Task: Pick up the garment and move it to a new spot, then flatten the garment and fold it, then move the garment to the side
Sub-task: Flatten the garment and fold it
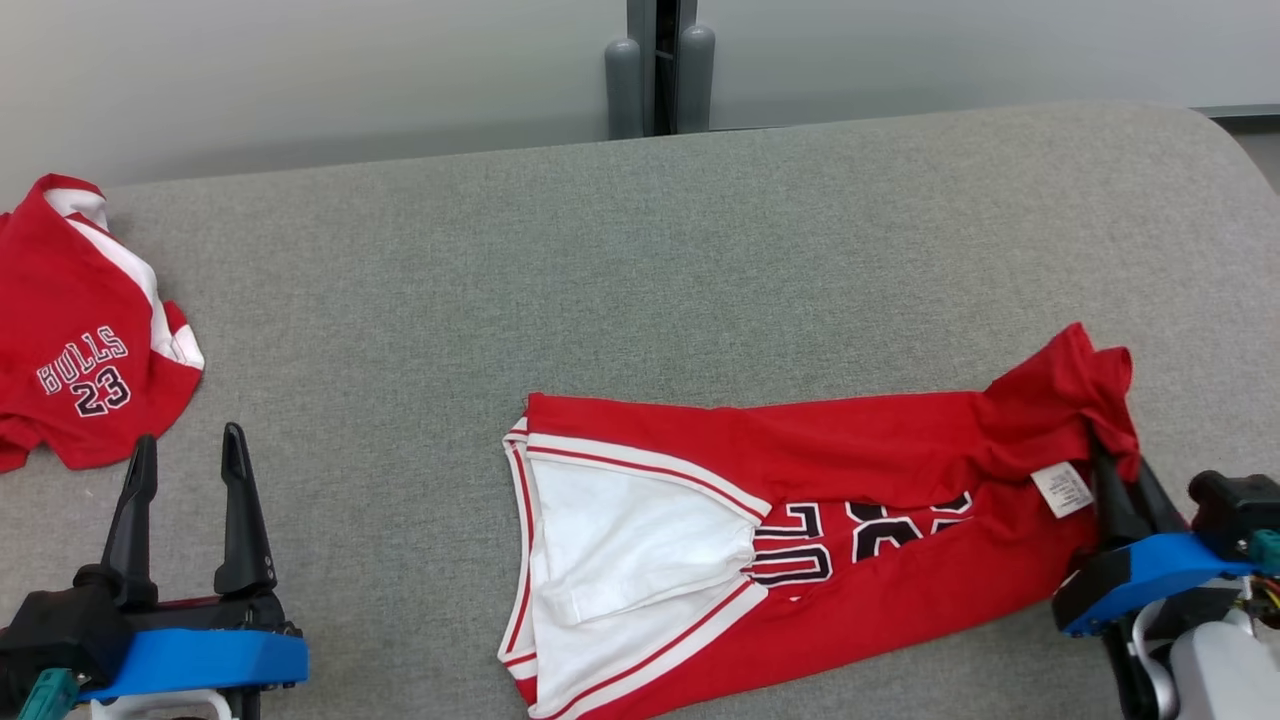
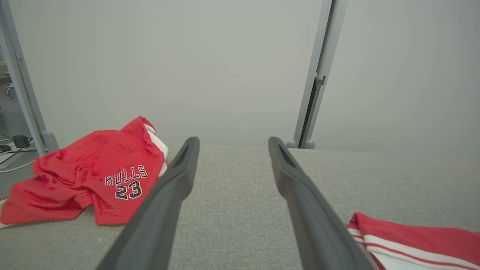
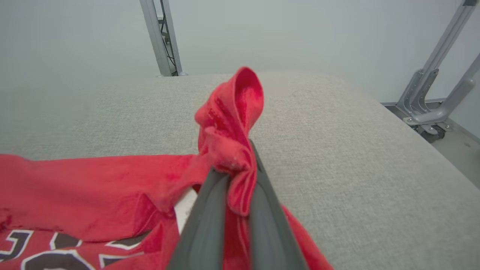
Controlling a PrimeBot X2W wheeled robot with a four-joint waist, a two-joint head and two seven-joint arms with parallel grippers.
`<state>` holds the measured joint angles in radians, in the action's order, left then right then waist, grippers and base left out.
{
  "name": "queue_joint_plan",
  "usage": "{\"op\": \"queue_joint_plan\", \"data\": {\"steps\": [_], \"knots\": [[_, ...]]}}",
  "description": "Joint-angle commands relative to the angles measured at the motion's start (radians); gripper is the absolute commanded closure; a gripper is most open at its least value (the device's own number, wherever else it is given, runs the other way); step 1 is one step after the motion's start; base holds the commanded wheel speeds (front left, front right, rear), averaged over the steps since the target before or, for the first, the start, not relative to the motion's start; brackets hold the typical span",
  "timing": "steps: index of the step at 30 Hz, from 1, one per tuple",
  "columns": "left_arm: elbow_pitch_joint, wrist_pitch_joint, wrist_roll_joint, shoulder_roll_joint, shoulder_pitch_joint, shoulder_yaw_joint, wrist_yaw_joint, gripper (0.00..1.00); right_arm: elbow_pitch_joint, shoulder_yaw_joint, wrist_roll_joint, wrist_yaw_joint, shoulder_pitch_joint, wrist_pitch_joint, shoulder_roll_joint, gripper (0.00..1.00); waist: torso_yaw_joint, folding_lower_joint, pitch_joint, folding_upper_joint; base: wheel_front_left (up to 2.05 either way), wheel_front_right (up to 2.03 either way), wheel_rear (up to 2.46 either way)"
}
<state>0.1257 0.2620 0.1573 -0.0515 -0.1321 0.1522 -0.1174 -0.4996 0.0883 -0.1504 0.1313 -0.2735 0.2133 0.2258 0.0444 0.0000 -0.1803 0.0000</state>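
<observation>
A red jersey [image 1: 850, 500] with white trim and dark lettering lies stretched across the grey table, its white-lined neck end toward the middle. My right gripper [image 1: 1120, 470] is shut on the jersey's bunched hem at the right end; in the right wrist view the red cloth [image 3: 232, 150] sticks up from between the fingers [image 3: 204, 221]. A corner of the jersey [image 2: 412, 240] also lies at the lower right of the left wrist view. My left gripper [image 1: 185, 460] stands open over bare table at the lower left, nothing between its fingers [image 2: 168, 195].
A second red garment marked BULLS 23 [image 1: 85, 340] lies crumpled at the table's far left edge, also seen from the left wrist [image 2: 93, 176]. The grey table [image 1: 640, 250] has a rounded right corner. A grey post [image 1: 655, 70] stands behind the table.
</observation>
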Motion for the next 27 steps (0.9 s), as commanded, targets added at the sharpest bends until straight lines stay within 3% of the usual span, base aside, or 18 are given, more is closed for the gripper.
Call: {"op": "queue_joint_plan", "data": {"steps": [1,13,27], "knots": [[0.003,0.004,-0.004,0.0,0.013,0.004,-0.006,0.0,0.038,-0.026,0.006,-0.001,0.023,-0.007,-0.018,1.0,0.003,0.0,0.005,0.0,0.0,0.0,0.0],[0.017,0.004,0.009,-0.001,0.015,-0.015,-0.006,0.0,0.181,-0.295,-0.014,-0.001,0.067,-0.055,-0.121,1.0,0.003,0.0,0.012,0.0,0.0,0.0,0.0],[0.03,0.004,0.016,-0.001,-0.012,-0.041,-0.006,0.0,0.116,-0.581,-0.078,-0.001,-0.03,-0.031,-0.175,1.0,-0.046,0.0,-0.006,0.0,0.0,0.0,0.0]]}}
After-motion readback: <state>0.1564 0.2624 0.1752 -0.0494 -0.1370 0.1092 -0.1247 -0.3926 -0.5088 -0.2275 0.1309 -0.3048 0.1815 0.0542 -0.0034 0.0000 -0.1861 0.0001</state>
